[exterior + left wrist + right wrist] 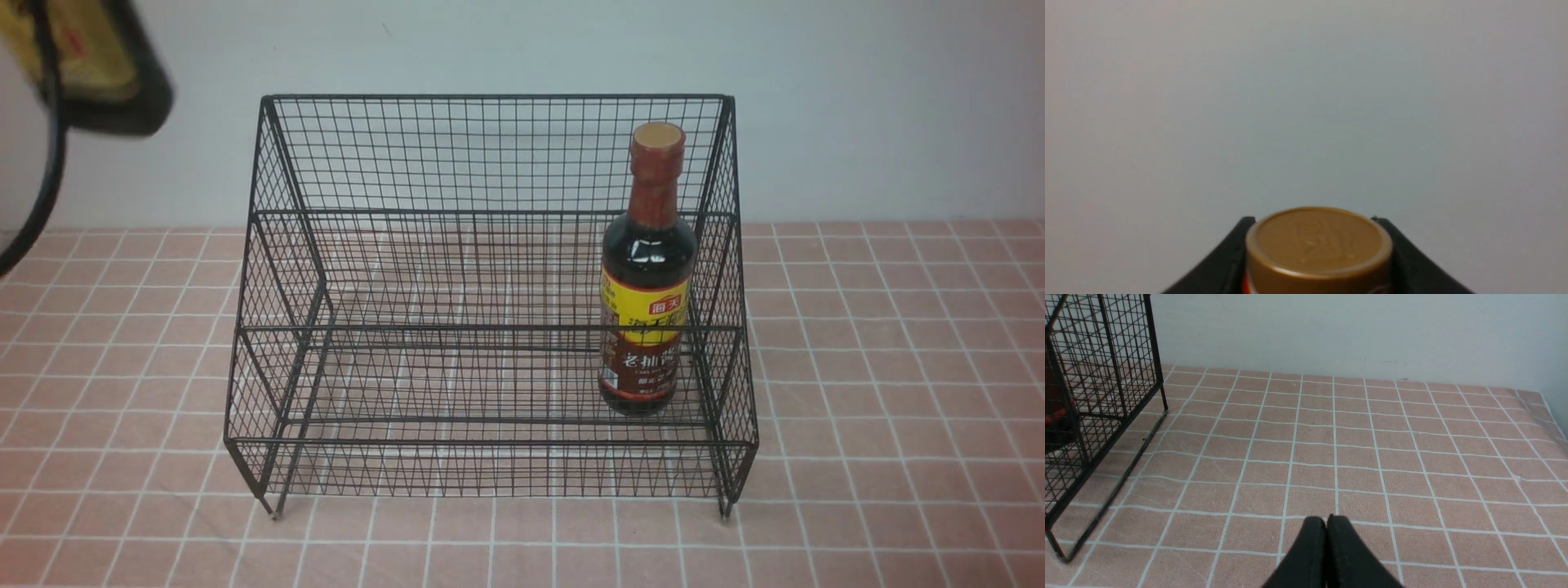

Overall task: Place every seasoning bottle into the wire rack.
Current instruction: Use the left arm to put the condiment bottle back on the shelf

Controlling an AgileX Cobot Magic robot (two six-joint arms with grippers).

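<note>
The black wire rack point(490, 96) stands mid-table. The round bottle point(649, 310), with a long red-brown neck and a yellow-red label, stands upright at the right end of its lower tier. The squarish bottle point(82, 57) is blurred and hangs high at the far left, above the table and left of the rack. In the left wrist view its gold cap point(1318, 241) sits between the black fingers point(1233, 249) of my left gripper point(1314, 222), which is shut on it. My right gripper point(1327, 519) is shut and empty, over bare tiles to the right of the rack point(1106, 375).
The table is covered in pink tiles with white grout point(898, 367). A pale wall point(857, 106) runs behind the rack. A black cable point(45, 180) hangs at the far left. The table's right edge point(1551, 412) shows in the right wrist view.
</note>
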